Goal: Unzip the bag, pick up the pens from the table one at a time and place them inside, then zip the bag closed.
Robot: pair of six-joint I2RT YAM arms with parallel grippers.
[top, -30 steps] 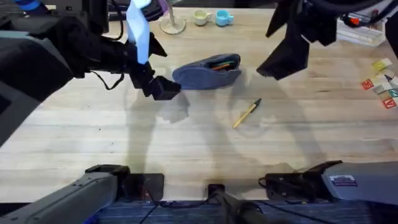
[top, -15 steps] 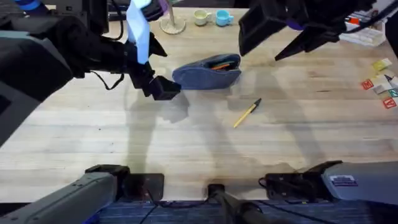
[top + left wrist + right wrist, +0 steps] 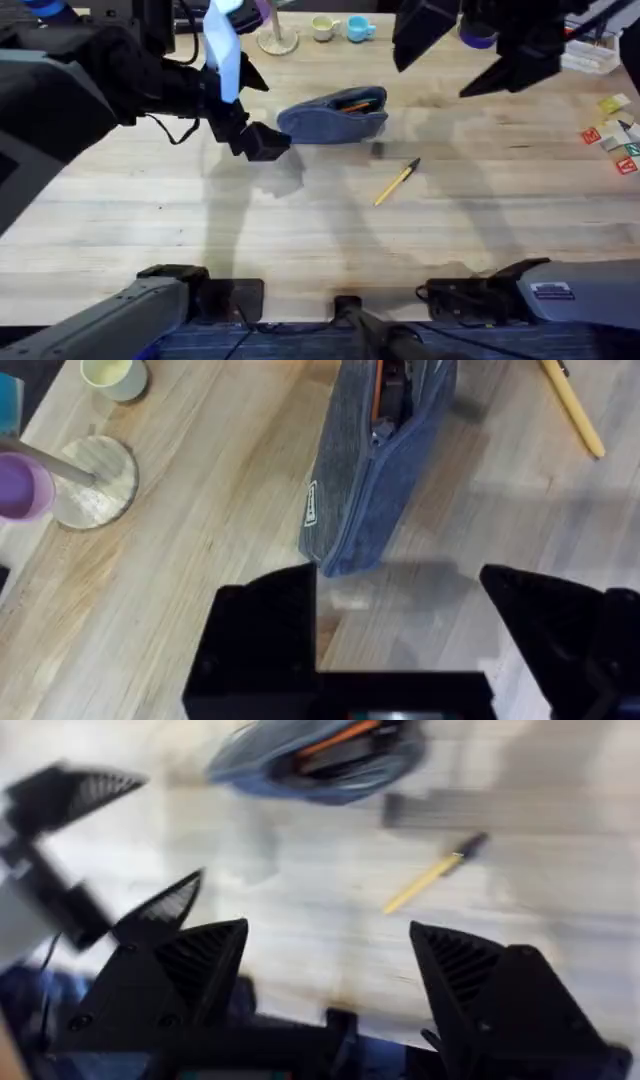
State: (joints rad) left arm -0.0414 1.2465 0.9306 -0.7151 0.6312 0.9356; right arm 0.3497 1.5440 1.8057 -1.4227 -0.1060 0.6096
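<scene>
Overhead view: bag (image 3: 334, 116), blue-grey fabric, far centre of table (image 3: 300, 230), zipper open, orange pens inside. Soft and limp — likely to slide or buckle unless pinned by its end. Yellow pen (image 3: 397, 183), lying loose just nearer and right of it; light, rigid, prone to roll — take mid-shaft, across the barrel. Left gripper (image 3: 400, 630) open at the bag's left end; right gripper (image 3: 330, 980) open, empty, raised.
</scene>
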